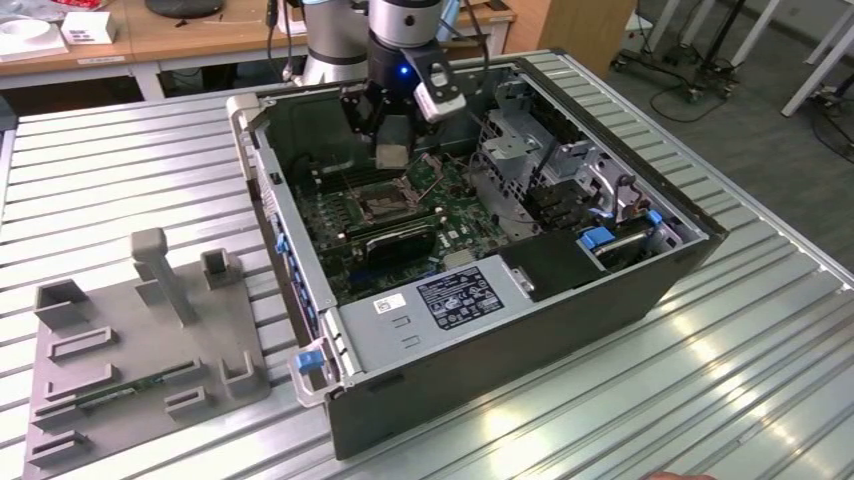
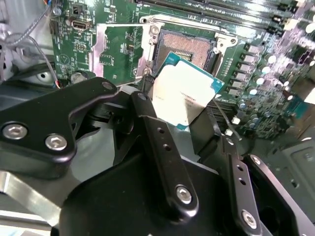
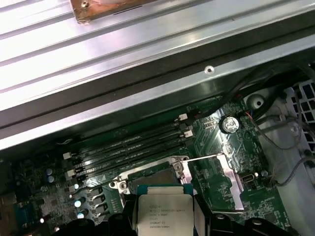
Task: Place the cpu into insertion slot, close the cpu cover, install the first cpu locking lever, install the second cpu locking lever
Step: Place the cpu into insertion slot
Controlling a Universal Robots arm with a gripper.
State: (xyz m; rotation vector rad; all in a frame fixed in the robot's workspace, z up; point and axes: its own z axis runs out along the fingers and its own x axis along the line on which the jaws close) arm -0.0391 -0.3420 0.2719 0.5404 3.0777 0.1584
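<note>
Claw [image 1: 390,142] clenched on the cpu [image 1: 391,156] hangs inside the open case [image 1: 287,250] in the upper middle of the exterior view. The chip is held clear above the board [image 1: 447,215], and the socket [image 1: 380,207] lies a little lower in the frame, toward its centre. By these signs the first step is in hand: the cpu is carried but not yet seated.

In the second wrist view, two black fingers [image 2: 152,132] pinch the cpu [image 2: 184,96] by opposite edges, closed only as far as the chip's width allows, pale metal top facing the camera. The bare socket [image 2: 187,46] shows just past the chip, its contact field uncovered. The cover [image 2: 115,49] is swung open and lies beside the socket, with the board visible through its window.

In the first wrist view, the cpu [image 3: 160,211] sits between the fingers [image 3: 129,219], with the socket [image 3: 150,174] just beyond its far edge and the cover [image 3: 224,177] flipped out to one side. Chip and socket look apart, not touching.

Seating it appears to call for squaring the chip's edges to the socket frame, bringing it directly over the contacts and setting it down flat, since a skewed or tilted drop could damage them. The cover is not yet closed.
</note>
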